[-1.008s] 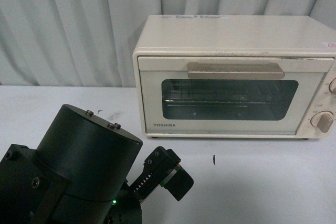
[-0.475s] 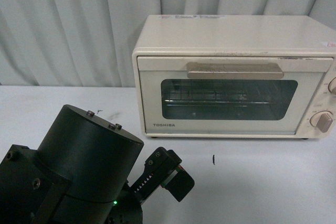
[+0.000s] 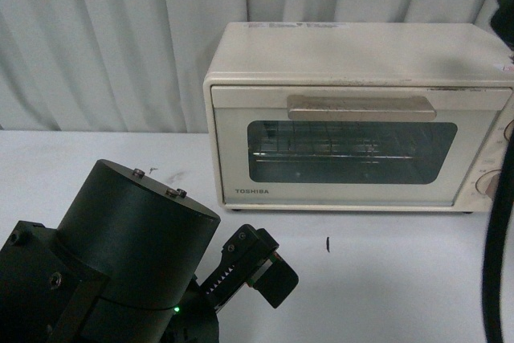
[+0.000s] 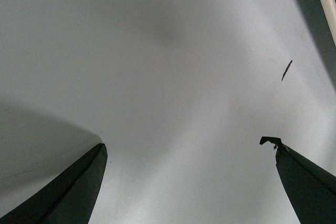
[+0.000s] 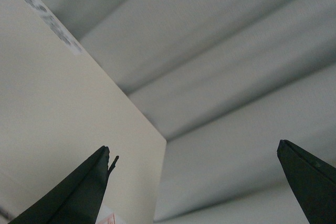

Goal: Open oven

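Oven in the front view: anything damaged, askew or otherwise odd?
Nothing serious. The oven sits square with its door shut; only dark scuffs along its top front edge and a small dark mark on the table stand out.

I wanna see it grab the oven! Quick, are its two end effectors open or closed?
Left end effector: open, empty, over the table.
Right end effector: open, empty, up by the oven.

Table [image 3: 418,287]: pale grey-white top, plain and matte
Toaster oven [image 3: 353,118]: cream-white Toshiba, standing on the table toward the back right on small dark feet, door shut
Dark mark [image 3: 328,244]: short thin streak on the tabletop, near the toaster oven's front
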You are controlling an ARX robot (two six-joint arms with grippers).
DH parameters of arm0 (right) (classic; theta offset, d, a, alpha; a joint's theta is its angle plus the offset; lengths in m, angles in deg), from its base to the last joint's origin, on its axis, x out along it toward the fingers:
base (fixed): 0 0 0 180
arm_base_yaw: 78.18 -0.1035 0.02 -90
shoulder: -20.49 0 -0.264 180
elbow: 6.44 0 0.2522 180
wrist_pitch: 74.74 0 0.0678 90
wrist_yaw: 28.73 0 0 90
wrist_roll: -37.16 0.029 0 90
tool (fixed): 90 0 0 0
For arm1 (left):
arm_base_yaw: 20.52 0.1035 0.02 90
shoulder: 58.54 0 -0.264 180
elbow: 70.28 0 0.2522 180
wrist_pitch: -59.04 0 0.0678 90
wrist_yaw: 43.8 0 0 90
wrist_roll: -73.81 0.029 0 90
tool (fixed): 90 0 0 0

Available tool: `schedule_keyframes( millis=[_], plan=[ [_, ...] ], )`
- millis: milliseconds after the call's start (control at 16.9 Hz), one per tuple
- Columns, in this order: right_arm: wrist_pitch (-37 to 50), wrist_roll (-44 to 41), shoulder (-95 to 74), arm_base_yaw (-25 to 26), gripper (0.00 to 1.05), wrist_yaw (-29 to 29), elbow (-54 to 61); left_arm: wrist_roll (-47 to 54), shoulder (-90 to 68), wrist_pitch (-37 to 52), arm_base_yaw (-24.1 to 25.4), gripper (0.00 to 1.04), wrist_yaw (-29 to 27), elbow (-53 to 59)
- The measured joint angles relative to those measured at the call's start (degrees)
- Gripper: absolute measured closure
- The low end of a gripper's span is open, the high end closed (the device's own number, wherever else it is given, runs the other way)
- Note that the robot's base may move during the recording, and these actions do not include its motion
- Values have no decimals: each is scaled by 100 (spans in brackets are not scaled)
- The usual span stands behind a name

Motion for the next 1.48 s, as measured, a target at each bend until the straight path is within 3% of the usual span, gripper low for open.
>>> schedule_keyframes(
  millis=[119,178,653,1068,1483],
  plan=[
    [-245,-433,-203,-326,7,-149,-260,0,0,0,0,7,-2,0],
    [-286,-590,-280,-407,12,-166,-306,0,0,0,0,7,-2,0],
    [-1246,-1943,-420,-660,102,-844,-398,0,0,0,0,7,0,0],
    [-2120,-2201,-420,-763,103,-1075,-229,0,0,2,0,7,2,0],
    [-2153,-2299,-743,-678,103,-1237,-304,0,0,0,0,7,2,-2]
  ],
)
